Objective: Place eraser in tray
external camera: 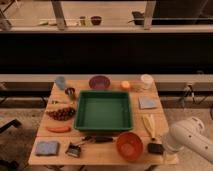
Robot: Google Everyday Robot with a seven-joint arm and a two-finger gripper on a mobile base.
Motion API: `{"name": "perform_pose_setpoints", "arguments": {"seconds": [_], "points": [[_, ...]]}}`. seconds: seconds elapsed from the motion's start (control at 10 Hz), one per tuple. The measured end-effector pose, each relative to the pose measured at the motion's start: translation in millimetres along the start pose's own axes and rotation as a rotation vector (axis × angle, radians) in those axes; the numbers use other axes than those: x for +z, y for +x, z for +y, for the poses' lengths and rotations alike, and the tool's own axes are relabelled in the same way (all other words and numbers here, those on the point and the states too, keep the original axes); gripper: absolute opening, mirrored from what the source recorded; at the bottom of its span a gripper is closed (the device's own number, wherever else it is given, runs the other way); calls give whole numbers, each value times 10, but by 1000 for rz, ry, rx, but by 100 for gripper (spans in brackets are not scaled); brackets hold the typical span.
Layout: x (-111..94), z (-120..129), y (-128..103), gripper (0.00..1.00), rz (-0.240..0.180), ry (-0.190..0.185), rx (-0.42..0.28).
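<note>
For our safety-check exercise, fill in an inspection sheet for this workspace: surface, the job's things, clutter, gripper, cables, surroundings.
Surface: wooden table, crowded.
Job's things: eraser lies on the table near the front right corner, outside the tray; nothing seen in the tray.
Clutter: red-orange bowl left of the eraser, purple bowl, grapes, carrot, banana, black-handled tool, blue-grey cloth.
Gripper: gripper at the white arm's end, just right of the eraser.
Cables: possibly dark cords right of the table; unclear.
Surroundings: dark wall behind.
</note>
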Motion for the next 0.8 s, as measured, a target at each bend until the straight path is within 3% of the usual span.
{"name": "perform_pose_setpoints", "arguments": {"seconds": [0.8], "points": [[12, -6, 210, 78, 13, 15, 45]]}}
